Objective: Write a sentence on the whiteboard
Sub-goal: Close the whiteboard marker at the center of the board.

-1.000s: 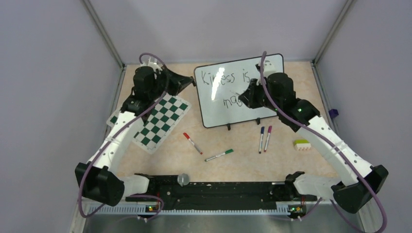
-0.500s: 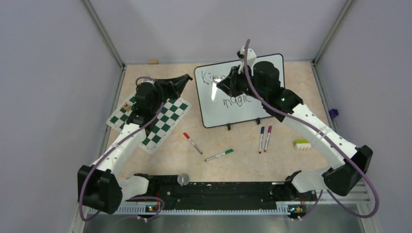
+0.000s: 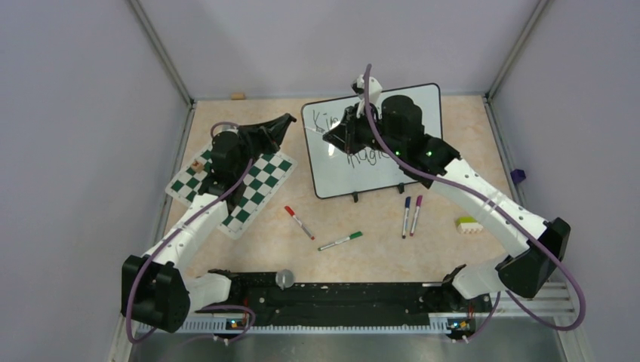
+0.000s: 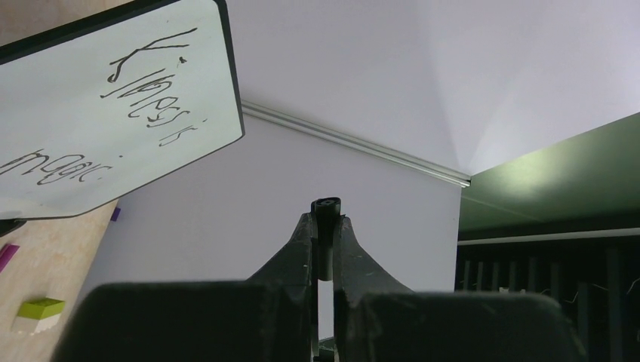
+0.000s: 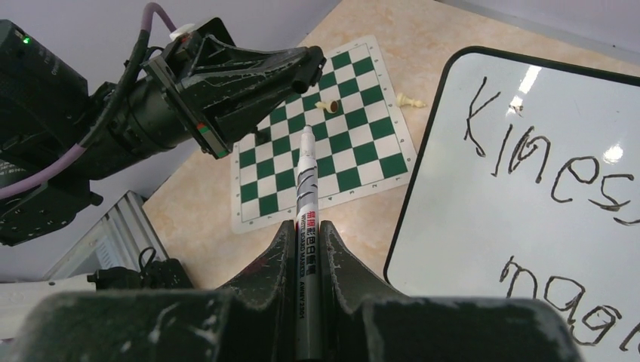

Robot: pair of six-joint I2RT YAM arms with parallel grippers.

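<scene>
**Both grippers clamped, two lines on the board**

The whiteboard [image 3: 362, 177] stands on its feet at the far middle of the table [image 3: 377, 260], and the sentence [image 4: 155, 117] is up there in two lines of black ink. Right gripper [image 5: 306, 225] hangs over the board's left part, jaws pinched tight on one white-barrelled marker [image 5: 305, 162], tip pointing toward the chess mat [image 5: 355, 162]. Left gripper [image 4: 326, 220] hovers above that mat, closed on one small black cap [image 4: 326, 205]. Loose on the table in front of the board, four markers: one red [image 3: 300, 222], one green [image 3: 340, 241], one blue [image 3: 407, 216], one purple [image 3: 416, 215]. One green-and-white block [image 3: 469, 224] sits right of them. I can make out two pale chess pieces, one on the mat, one on the table just off the edge.
</scene>
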